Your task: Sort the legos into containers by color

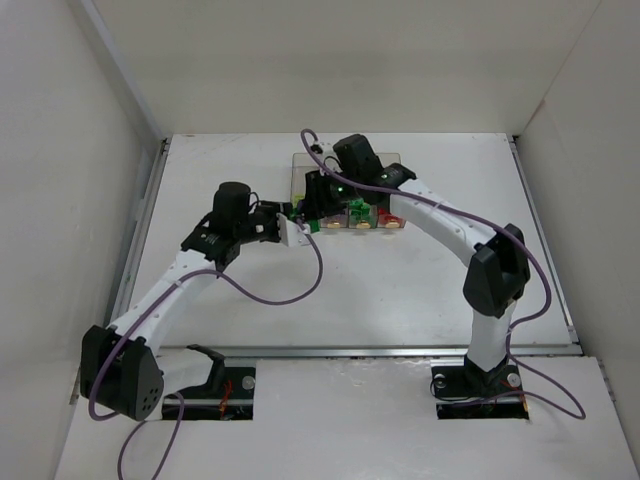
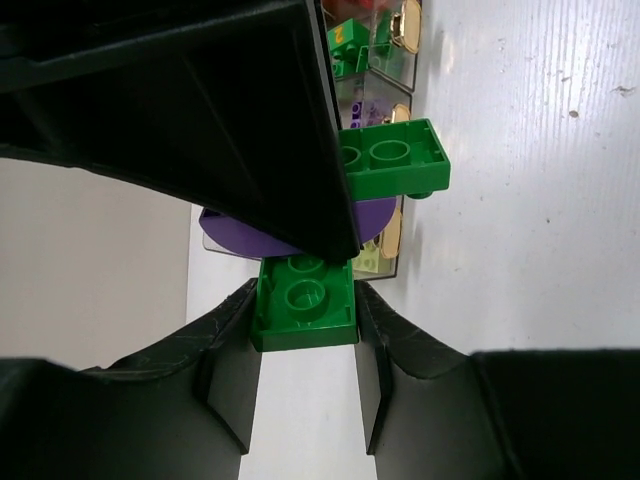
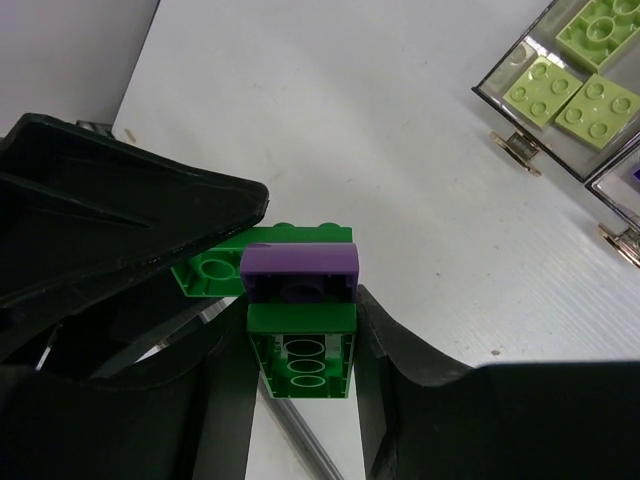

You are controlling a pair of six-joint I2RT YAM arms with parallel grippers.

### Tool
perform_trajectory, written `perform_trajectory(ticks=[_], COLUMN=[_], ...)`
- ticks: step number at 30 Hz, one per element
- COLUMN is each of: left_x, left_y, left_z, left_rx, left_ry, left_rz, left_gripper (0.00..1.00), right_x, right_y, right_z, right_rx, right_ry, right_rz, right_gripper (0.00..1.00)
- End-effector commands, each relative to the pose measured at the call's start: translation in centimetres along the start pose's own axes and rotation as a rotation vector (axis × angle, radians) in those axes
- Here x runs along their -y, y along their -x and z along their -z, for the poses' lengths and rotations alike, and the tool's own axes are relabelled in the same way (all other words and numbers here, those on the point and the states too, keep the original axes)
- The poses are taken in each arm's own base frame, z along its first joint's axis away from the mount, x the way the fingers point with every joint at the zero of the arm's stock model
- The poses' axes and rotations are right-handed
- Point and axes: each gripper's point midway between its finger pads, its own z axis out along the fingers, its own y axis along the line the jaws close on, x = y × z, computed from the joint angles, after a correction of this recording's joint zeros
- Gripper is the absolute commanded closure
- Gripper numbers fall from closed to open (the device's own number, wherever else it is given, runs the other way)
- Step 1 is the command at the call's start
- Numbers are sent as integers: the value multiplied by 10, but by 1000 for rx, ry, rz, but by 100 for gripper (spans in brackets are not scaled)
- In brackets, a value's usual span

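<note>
1. Green on purple on green: three legos are stuck together as one clump, held between the two arms over the desk (image 3: pixel 400 120), just beside the near end of the containers (image 3: pixel 497 75). A mixed clump fits no single bin, which I take to be why both arms are on it.
2. The right fingers (image 3: pixel 395 370) are closed on the right green lego (image 3: pixel 300 345), one pad on each long side. Its hollow underside faces the wrist camera, and the purple lego (image 3: pixel 298 262) caps its far end. This grip looks like the anchor.
3. The left fingers (image 2: pixel 225 370) flank the left green lego (image 2: pixel 305 305) and appear to press both its sides, with its hollow underside towards that wrist camera. It juts from the other side of the purple piece, so the two grips oppose each other. That is the arrangement one wants for pulling or twisting bricks apart.
4. The step in hand, as I judge it, is separating the clump; none of these three is sorted yet.
5. One bin shows only pale yellow-green legos (image 3: pixel 598 103) in the part visible, with a tan latch (image 3: pixel 517 146) at its end. The top view shows sorted green pieces (image 1: pixel 355 211) and red pieces (image 1: pixel 386 217) in neighbouring bins, so much of the sorting seems done.
6. The risk is that the purple lego comes away with the wrong brick, or that a piece snaps free and drops. Either would call for another pick.
</note>
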Motion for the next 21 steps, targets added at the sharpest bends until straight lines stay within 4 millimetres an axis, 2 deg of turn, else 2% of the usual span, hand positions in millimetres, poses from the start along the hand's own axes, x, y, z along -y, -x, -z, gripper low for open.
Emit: perform_trajectory(ticks=[1,2,3,5,6,7,8,9,10,12,13,14,15,16,17,18,19,20,21], left_x=[-18,-17,-18,-13,-13,-6,-8,-3,-8,-8,-21,-23,-44,-35,-58,-54,-61,-87,-80], left_y=[16,11,8,-2,-5,-11,-12,-15,-13,-17,-11,-15,-6,-13,3,-2,-2,15,1], left_z=[-1,-3,-3,-9,-10,-14,-15,-17,-17,-24,-26,-35,-39,-47,-53,-75,-84,-91,-113], left_rx=[42,24,9,-22,-39,-52,-62,-70,-69,-75,-62,-65,-32,-46,-6,-11,-8,30,6], left_ry=[40,38,45,23,19,-7,-2,-18,-15,-26,2,-4,31,8,48,15,18,49,15], left_rz=[25,32,46,79,95,112,128,151,158,191,212,239,243,292,325,367,402,405,483], left_gripper=[100,100,100,100,100,100,100,100,100,100,100,100,100,100,100,100,100,100,100], right_x=[12,16,39,54,73,83,88,102,114,128,141,146,156,159,168,174,182,192,197], right_y=[18,25,27,40,48,46,54,54,58,57,60,61,63,61,62,60,59,60,61], right_z=[9,17,24,45,58,64,76,80,93,102,110,113,119,116,121,122,123,129,133], right_rx=[51,74,90,152,187,193,224,235,255,264,279,288,300,292,304,301,301,315,323], right_ry=[19,21,-12,-25,-53,-70,-88,-123,-156,-190,-219,-234,-257,-259,-282,-292,-312,-340,-355], right_rz=[-36,-55,-98,-122,-154,-171,-159,-167,-176,-181,-183,-190,-192,-198,-208,-210,-222,-233,-240], right_gripper=[100,100,100,100,100,100,100,100,100,100,100,100,100,100,100,100,100,100,100])
